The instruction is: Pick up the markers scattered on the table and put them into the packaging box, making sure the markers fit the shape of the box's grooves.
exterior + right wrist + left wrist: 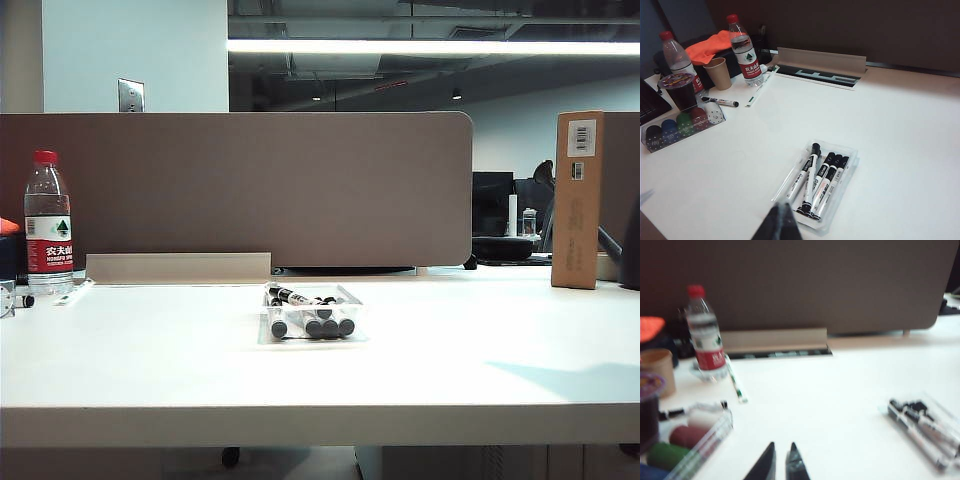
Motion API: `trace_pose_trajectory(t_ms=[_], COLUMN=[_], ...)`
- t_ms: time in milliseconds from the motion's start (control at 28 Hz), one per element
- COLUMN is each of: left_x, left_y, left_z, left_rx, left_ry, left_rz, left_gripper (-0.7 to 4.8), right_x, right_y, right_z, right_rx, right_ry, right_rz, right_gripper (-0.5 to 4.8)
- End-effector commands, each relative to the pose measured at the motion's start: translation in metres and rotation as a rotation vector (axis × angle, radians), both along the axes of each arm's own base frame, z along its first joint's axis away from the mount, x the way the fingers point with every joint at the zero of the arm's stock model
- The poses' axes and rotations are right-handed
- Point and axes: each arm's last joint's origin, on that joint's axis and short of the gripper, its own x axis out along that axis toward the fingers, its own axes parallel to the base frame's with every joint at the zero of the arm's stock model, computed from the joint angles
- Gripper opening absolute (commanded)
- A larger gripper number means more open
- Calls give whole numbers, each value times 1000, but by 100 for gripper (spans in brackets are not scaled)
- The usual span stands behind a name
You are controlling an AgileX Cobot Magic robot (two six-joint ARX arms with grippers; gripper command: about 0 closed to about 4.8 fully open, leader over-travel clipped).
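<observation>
Packaging box: shallow rectangular tray of clear, glossy plastic (pixel 850 152), lying flat near the middle of the table, moulded into parallel channels.
Markers: slim white printed barrels with black caps (pixel 816 181), lying side by side in the grooves (pixel 799 172) of the tray; one rests slightly askew across the others at the far end (pixel 295 297). An empty channel shows at one long side.
Table: wide, flat, matte white desktop (pixel 480 350) with a thick pale front edge; bare surface lies all around the tray, broadest toward the front edge and the right.
Left gripper: two dark, pointed fingertips (pixel 781 462) nearly pressed together with only a thin slit between, holding nothing, above bare table, well apart from the tray; this view is blurred.
Right gripper: dark fingers (pixel 780 222) pressed together, empty, held high above the table, well short of the tray.
Far edge: brown rounded-corner partition panel (pixel 300 190) closes off the back of the table.
Left clutter: clear ribbed water bottle with red cap and label (pixel 47 225), brown paper cup (pixel 720 73), clear case of coloured round pieces (pixel 680 125), one loose black-capped marker (pixel 722 102).
Right edge: tall brown cardboard box with barcode labels (pixel 578 200), upright.
</observation>
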Motion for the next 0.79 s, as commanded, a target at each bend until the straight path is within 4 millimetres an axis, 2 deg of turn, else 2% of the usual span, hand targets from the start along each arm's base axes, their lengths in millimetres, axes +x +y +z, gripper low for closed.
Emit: trace_pose_trajectory(t_ms=[36, 143, 358, 572, 787], left_x=[3, 12, 18, 18, 18], left_y=[1, 4, 5, 7, 7], left_z=[-15, -39, -64, -65, -65], left_rx=[-9, -72, -73, -67, -71], left_ry=[-55, -123, -69, -58, -63], left_rz=[5, 36, 42, 131, 135], left_gripper=[34, 34, 34, 34, 34], right_x=[0, 0, 0, 0, 0], right_y=[0, 0, 0, 0, 0], right_z=[3, 3, 3, 3, 3], right_rx=[9, 7, 7, 7, 7], right_ry=[-21, -18, -17, -17, -17], right_rz=[-1, -2, -1, -1, -1], right_gripper=[-6, -6, -6, -6, -6])
